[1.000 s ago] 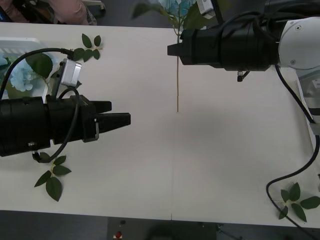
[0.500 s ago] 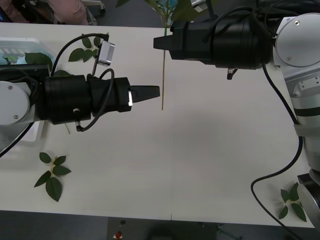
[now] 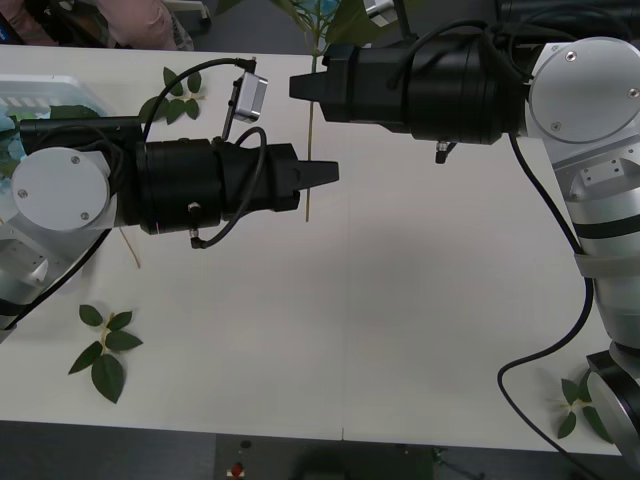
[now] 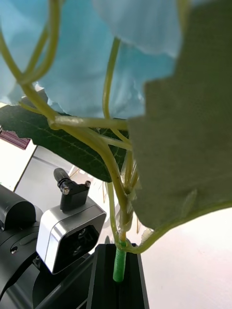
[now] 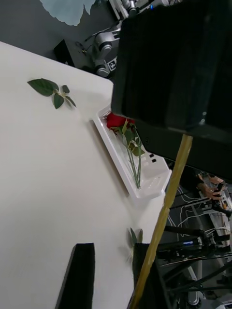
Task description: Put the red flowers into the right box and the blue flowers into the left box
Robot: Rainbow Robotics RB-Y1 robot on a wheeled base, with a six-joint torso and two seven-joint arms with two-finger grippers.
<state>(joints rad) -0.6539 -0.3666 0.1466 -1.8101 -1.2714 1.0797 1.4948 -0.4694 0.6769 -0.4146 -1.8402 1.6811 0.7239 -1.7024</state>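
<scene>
Already, red flowers (image 5: 126,145) lie in the right box (image 5: 145,186). Midair, the right claw (image 3: 296,87) is clamped on a blue flower (image 4: 96,72) whose stem (image 3: 309,160) hangs beside the parted left claw (image 3: 333,173); the left box (image 3: 40,88) awaits it. Loose leaf sprigs (image 3: 104,350) dot the white surface (image 3: 420,300); dark room beyond.

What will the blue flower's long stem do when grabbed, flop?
Probably stiff: the blue flower's stem hangs straight below the right gripper. Likely top-heavy from its wide head, so it may swing. The left gripper is open beside it.
</scene>
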